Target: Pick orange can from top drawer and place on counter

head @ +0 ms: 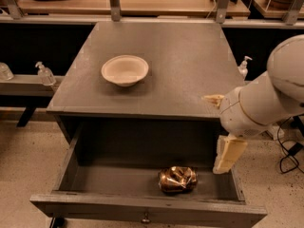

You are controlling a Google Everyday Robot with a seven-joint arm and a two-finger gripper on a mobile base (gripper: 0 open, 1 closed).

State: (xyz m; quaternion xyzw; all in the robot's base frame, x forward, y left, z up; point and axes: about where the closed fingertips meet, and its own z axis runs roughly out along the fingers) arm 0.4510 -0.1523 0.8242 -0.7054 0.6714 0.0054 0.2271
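Orange can [177, 179] lying inside open top drawer [95, 208]; gripper [229, 155] over drawer's right edge, clear of can.
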